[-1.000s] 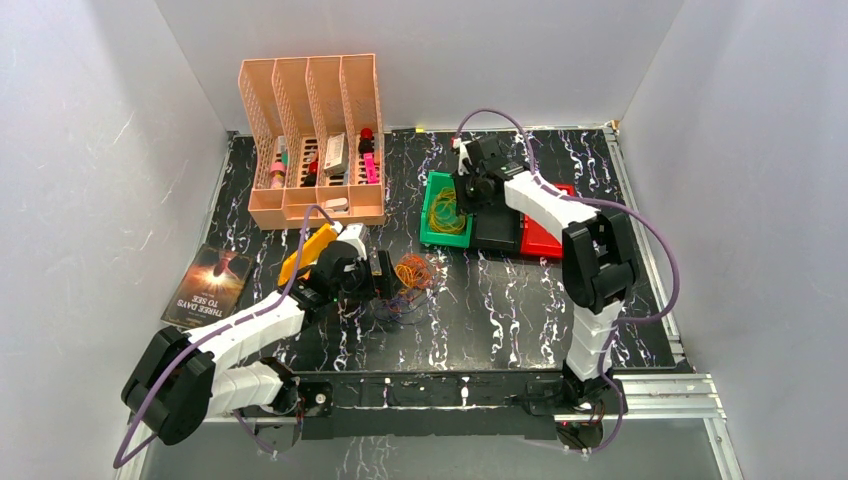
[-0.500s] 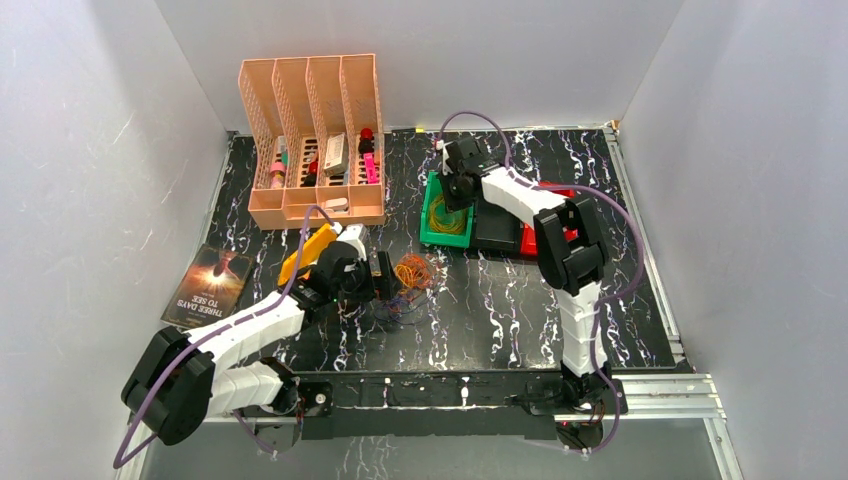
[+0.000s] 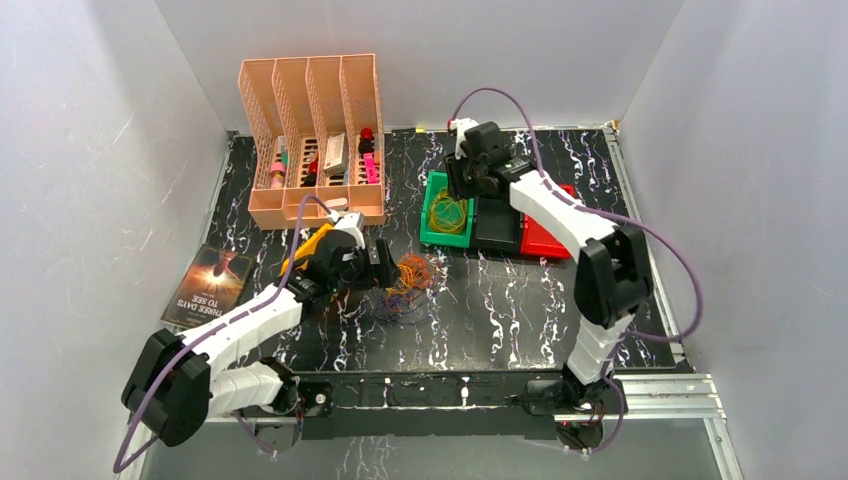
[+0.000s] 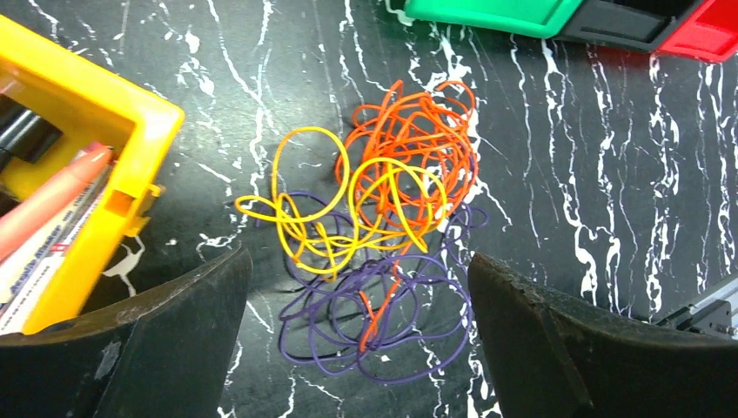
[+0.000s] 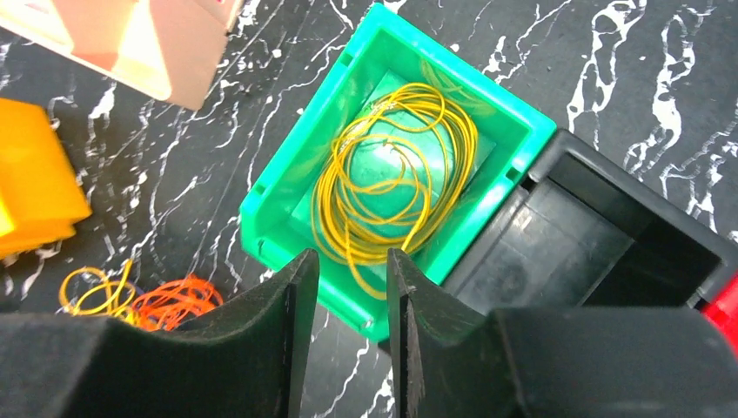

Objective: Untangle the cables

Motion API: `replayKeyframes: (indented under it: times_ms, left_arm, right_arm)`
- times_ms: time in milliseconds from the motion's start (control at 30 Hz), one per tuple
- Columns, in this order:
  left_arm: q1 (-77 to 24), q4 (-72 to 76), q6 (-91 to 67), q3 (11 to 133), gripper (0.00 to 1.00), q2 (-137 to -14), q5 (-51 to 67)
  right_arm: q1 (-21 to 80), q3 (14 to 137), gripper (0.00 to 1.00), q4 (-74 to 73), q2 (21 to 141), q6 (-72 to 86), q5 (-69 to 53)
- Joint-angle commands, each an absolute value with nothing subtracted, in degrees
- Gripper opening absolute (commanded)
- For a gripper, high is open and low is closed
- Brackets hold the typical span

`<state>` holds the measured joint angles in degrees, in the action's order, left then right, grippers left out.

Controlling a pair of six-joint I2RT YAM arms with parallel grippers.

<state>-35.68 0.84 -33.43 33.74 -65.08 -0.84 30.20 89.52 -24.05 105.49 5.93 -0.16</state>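
While the left gripper gapes wide over the cables, the right gripper (narrowly parted) holds nothing.

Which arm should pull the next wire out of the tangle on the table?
Left, probably. The left end effector hangs open over the tangled cables, jaws either side. The right end effector is away over the green bin, which holds yellow loops.
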Motion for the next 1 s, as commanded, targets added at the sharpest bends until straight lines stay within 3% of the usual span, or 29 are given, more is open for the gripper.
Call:
replayKeyframes:
  times_ms: [0, 100, 233, 433, 567, 967]
  left_arm:
    - [-32.2, 0.1, -33.8, 34.4, 0.90, -65.8, 2.9]
    - [-28.0, 2.4, -34.1, 33.9, 0.82, -67.0, 8.1]
    - [-22.6, 2.8, -32.5, 34.6, 0.80, -70.2, 12.9]
    - [-20.4, -2.3, -31.5, 36.7, 0.89, -70.7, 5.8]
    - [-20.4, 1.6, -31.1, 36.5, 0.91, -69.9, 10.6]
    - [-20.4, 6.8, -27.1, 41.3, 0.64, -81.7, 19.7]
  right_arm:
    - [30.5, 85.0, 0.44, -21.3, 96.8, 6.3, -0.9]
    - [30.5, 81.2, 0.44, -19.9, 91.9, 7.1, -3.7]
    - [30.5, 76.1, 0.45, -17.6, 85.8, 8.8, -6.0]
    - [30.5, 72.2, 0.45, -18.0, 81.2, 9.2, -5.7]
    - [30.5, 68.9, 0.45, -16.8, 79.1, 9.6, -6.0]
    - [30.4, 63.5, 0.42, -15.3, 75.8, 11.2, -9.5]
